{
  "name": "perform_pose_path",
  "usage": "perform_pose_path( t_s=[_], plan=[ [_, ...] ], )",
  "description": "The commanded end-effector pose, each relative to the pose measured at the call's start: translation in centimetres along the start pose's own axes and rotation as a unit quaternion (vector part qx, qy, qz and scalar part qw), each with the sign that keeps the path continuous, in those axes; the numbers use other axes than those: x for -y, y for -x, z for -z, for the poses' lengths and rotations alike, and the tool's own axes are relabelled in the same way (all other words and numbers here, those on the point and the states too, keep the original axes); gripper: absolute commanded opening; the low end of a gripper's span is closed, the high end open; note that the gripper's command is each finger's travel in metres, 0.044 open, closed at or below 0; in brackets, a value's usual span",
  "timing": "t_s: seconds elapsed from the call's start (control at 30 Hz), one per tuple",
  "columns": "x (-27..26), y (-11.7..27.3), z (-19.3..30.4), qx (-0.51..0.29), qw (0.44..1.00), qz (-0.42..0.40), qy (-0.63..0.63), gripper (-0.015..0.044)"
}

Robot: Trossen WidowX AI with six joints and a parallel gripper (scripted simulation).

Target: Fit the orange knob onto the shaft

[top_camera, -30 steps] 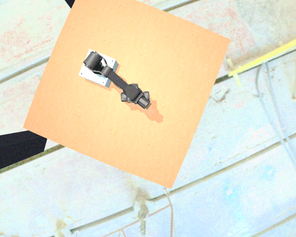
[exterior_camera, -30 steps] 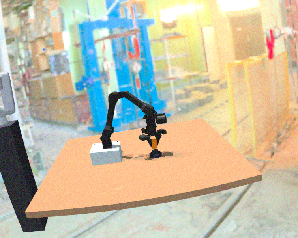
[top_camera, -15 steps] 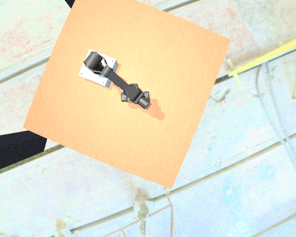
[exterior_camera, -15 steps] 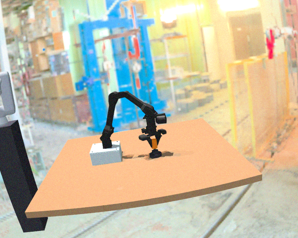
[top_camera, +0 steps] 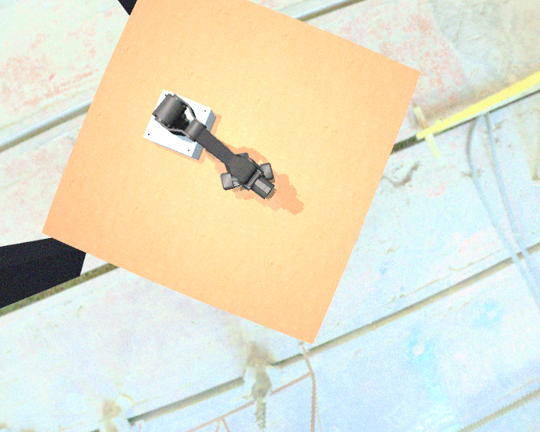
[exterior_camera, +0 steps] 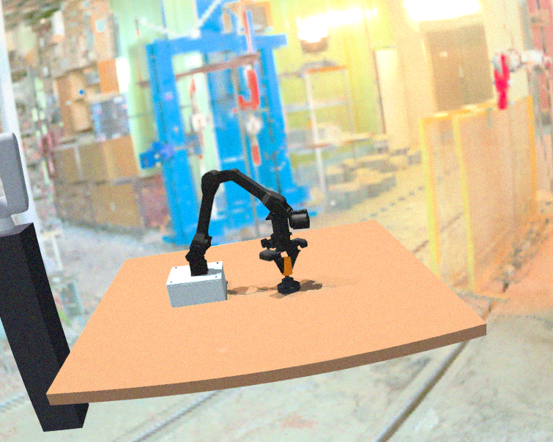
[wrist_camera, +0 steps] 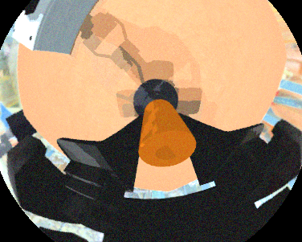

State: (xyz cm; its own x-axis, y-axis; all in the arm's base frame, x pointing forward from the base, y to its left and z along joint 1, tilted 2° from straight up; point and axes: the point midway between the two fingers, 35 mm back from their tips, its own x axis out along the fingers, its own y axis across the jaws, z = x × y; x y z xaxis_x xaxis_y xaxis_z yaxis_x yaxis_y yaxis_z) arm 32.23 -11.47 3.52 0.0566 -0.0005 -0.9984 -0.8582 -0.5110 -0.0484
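Exterior view, gripper [exterior_camera: 287,266] [wrist_camera: 160,117] holding orange knob [exterior_camera: 288,266] [wrist_camera: 167,137] above round pedestal [exterior_camera: 288,286] [wrist_camera: 144,100].

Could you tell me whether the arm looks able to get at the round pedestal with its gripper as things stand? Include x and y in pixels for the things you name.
Probably not directly: the end effector [exterior_camera: 288,269] [wrist_camera: 160,117] is shut on the orange knob [exterior_camera: 288,266] [wrist_camera: 166,137], which sits between it and the pedestal [exterior_camera: 288,287] [wrist_camera: 144,97].
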Motion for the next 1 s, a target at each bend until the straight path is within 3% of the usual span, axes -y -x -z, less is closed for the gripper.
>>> perform_pose_path(
  t_s=[0.0,0.97],
  plan=[
    [0.07,-0.06,0.05,-0.001,1.000,0.002,0.013,0.0000],
    [-0.02,-0.25,-0.06,-0.001,1.000,0.002,0.013,0.0000]
  ],
)
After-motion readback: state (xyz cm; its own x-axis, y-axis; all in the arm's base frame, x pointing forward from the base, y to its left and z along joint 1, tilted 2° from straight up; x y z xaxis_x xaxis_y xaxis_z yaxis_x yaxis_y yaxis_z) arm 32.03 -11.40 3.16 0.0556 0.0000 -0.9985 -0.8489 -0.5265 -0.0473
